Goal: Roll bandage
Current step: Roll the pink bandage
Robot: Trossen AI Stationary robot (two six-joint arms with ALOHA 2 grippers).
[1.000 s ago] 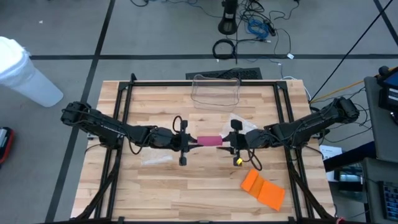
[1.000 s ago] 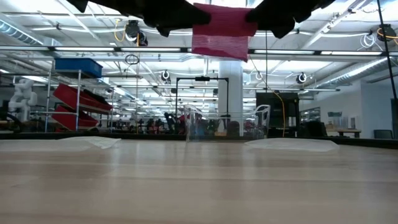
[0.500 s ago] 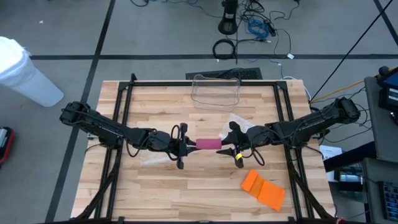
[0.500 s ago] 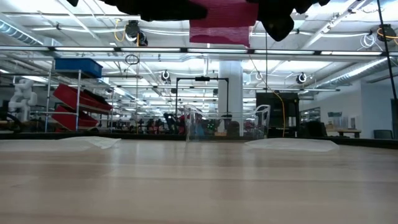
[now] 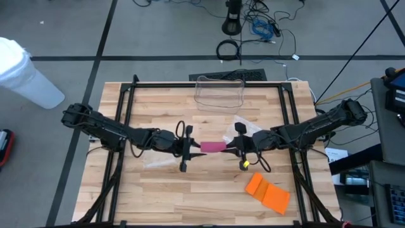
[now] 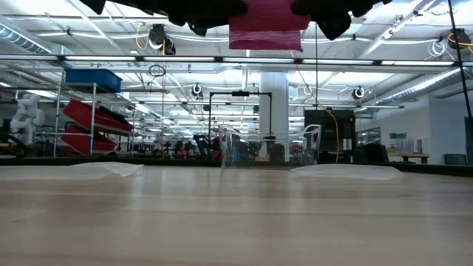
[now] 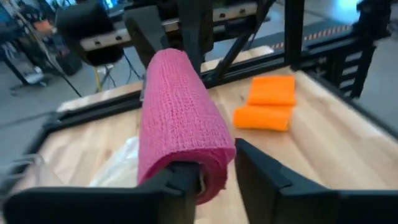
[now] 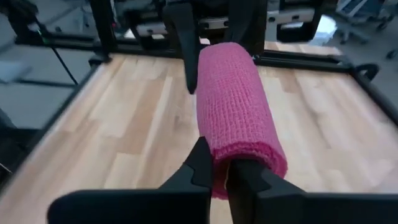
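Above the table [image 5: 158, 190], both arms meet: right gripper [image 5: 236, 146] clamped tight, left gripper [image 5: 187, 148] parted.

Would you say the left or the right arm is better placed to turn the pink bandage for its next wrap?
Probably the right: the right gripper is shut on the pink bandage, while the left gripper has open fingers around its other end.
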